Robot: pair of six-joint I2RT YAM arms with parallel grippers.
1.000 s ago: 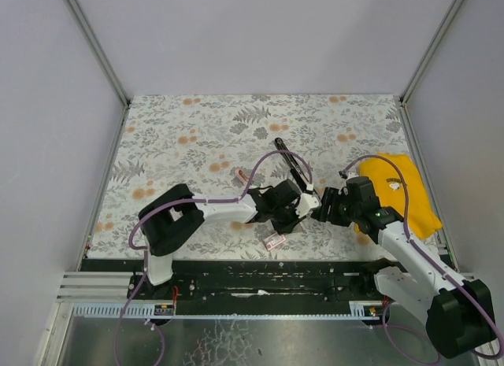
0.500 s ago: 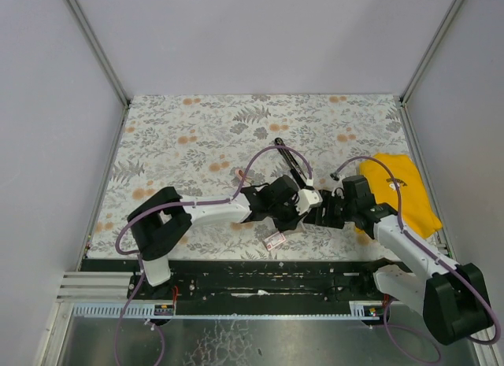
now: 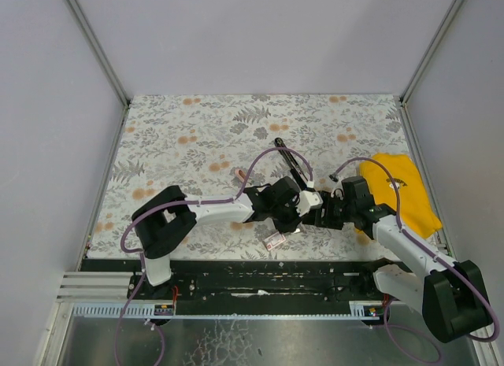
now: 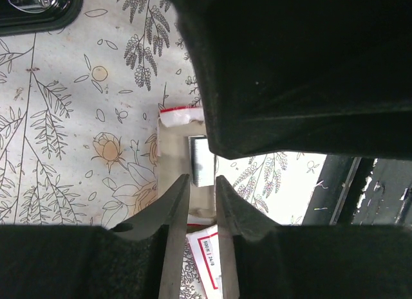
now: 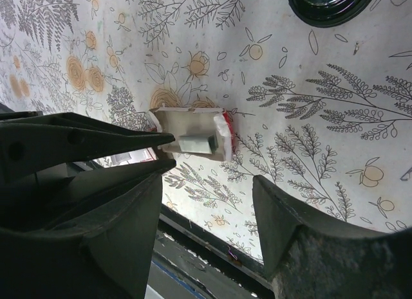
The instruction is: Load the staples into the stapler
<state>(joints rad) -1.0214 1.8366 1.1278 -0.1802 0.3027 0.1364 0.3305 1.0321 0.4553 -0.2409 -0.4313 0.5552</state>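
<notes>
Where white walls (image 3: 260, 35) close in the flower-patterned bench (image 3: 197, 122), a yellow cloth (image 3: 402, 189) lies outside the right fingers (image 5: 302, 235), which are spread and empty. Beyond both, the stapler (image 3: 293, 167) lies partly behind a cable (image 3: 268, 152). The left fingers (image 4: 177, 215) stand a slit apart at the staples (image 4: 199, 159) in their box (image 4: 170, 154); whether they grip is unclear.

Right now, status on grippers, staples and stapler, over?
Left gripper slightly open at staple strip in its open box. Right gripper open, hovering alongside. Stapler behind, not held. Left arm's cable arcs over it.
</notes>
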